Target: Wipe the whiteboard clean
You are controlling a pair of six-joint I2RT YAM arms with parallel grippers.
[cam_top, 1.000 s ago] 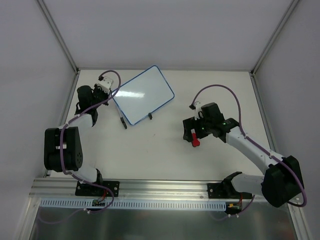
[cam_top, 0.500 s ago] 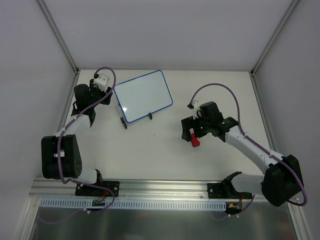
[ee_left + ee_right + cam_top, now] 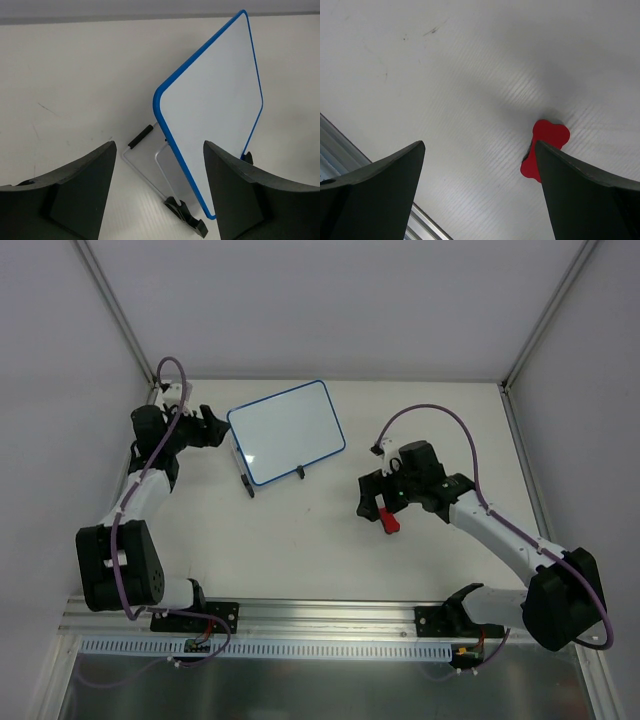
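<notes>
The whiteboard (image 3: pixel 288 432) stands tilted on its two black clip feet (image 3: pixel 249 488) at the back left of the table, its white face blank inside a blue rim. My left gripper (image 3: pixel 207 426) hangs open just left of the board's left edge, apart from it. In the left wrist view the whiteboard (image 3: pixel 215 110) rises ahead between the two spread fingers of that left gripper (image 3: pixel 159 145). The red bone-shaped eraser (image 3: pixel 390 523) lies on the table right of centre. My right gripper (image 3: pixel 378 506) hovers open over it. In the right wrist view the eraser (image 3: pixel 543 147) shows beside the right finger (image 3: pixel 585 195), partly hidden by it.
A thin wire stand with a black foot (image 3: pixel 186 219) props the board from behind. An aluminium rail (image 3: pixel 320 615) runs along the near edge, and it also shows in the right wrist view's bottom left corner (image 3: pixel 335 150). White walls and metal posts (image 3: pixel 120 315) enclose the table.
My left gripper has let go of the whiteboard's left edge, opened and drawn back to the left. The board has swung to a less slanted pose. The right arm has barely shifted.
</notes>
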